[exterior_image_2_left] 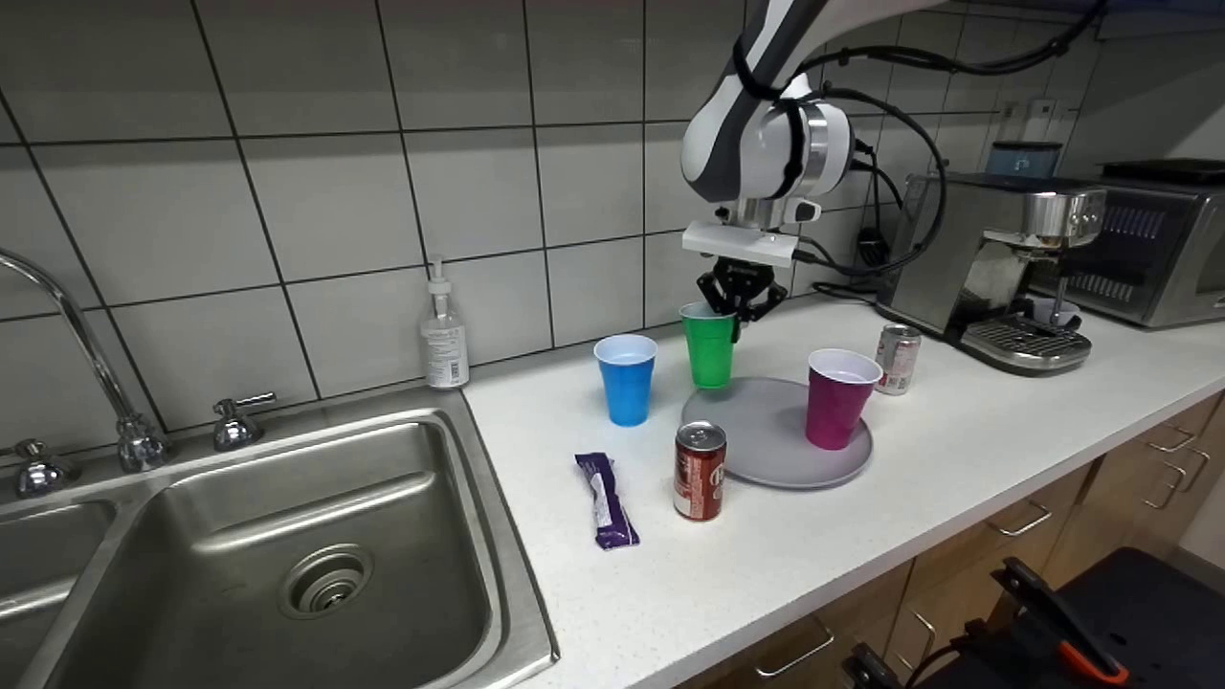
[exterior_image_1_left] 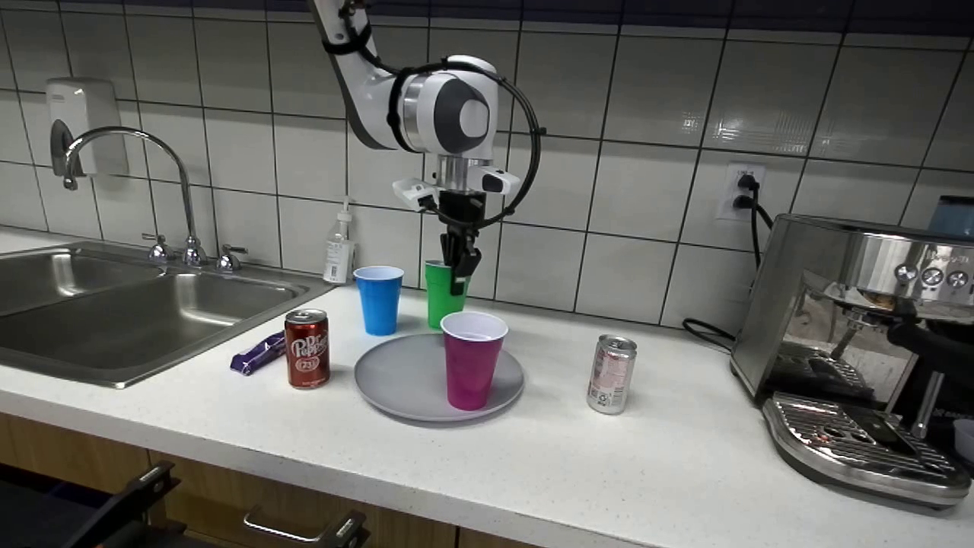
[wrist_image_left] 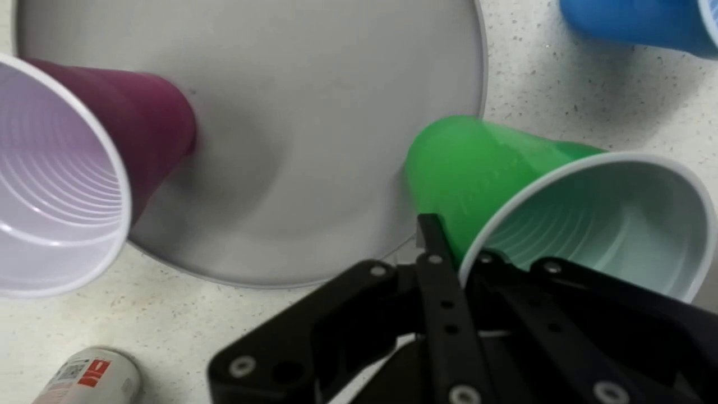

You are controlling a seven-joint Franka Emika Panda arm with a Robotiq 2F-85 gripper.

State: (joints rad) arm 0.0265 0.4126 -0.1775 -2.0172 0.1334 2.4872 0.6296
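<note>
My gripper (wrist_image_left: 446, 247) is shut on the wall of a green cup (wrist_image_left: 471, 168), with one finger outside the cup and the other inside its rim. The fingertips (exterior_image_1_left: 457, 285) also show at this cup (exterior_image_1_left: 439, 301) in both exterior views. The cup looks upright at the back edge of a grey round plate (exterior_image_1_left: 396, 377); I cannot tell whether its base touches the counter. A magenta cup (exterior_image_1_left: 472, 373) stands on the plate; it also shows in the wrist view (wrist_image_left: 134, 112). A blue cup (exterior_image_2_left: 628, 388) stands upright beside the green one.
A Dr Pepper can (exterior_image_1_left: 307, 354) stands near a purple wrapped bar (exterior_image_2_left: 606, 502). A silver can (exterior_image_1_left: 611, 377) stands beyond the plate. A soap bottle (exterior_image_2_left: 445, 344) is by the sink (exterior_image_2_left: 383, 450). An espresso machine (exterior_image_1_left: 829, 251) occupies the far end. The tiled wall is close behind.
</note>
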